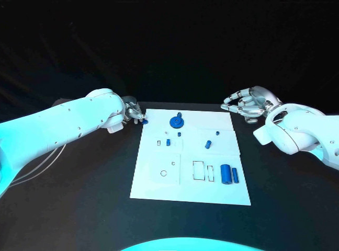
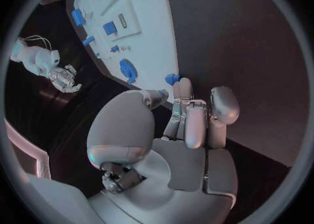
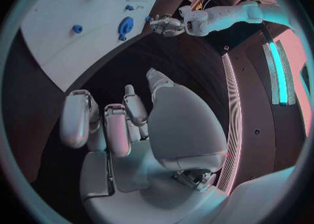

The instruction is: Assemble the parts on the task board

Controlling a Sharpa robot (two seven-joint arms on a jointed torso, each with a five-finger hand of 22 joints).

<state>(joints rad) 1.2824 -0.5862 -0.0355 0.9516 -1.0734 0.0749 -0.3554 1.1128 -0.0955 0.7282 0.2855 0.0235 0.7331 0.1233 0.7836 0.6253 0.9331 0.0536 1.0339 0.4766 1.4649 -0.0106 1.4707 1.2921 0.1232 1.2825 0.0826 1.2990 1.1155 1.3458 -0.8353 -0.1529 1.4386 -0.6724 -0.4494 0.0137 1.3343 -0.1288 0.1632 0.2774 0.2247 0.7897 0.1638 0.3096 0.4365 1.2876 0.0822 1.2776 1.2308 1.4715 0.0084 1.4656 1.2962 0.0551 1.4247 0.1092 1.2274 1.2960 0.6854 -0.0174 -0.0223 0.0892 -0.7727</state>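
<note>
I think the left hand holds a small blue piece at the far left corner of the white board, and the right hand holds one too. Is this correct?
No. The right hand holds nothing: the right wrist view shows its fingers apart, over bare black table. The left hand only has its fingertips beside a small blue piece at the far left corner of the white board.

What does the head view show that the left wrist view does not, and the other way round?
Head view: the near edge of the task board and the white left arm. Left wrist view: the palm of the left robot hand, with its fingertips close to a small blue part; a grip cannot be confirmed. Both: the round blue part and the empty right robot hand.
</note>
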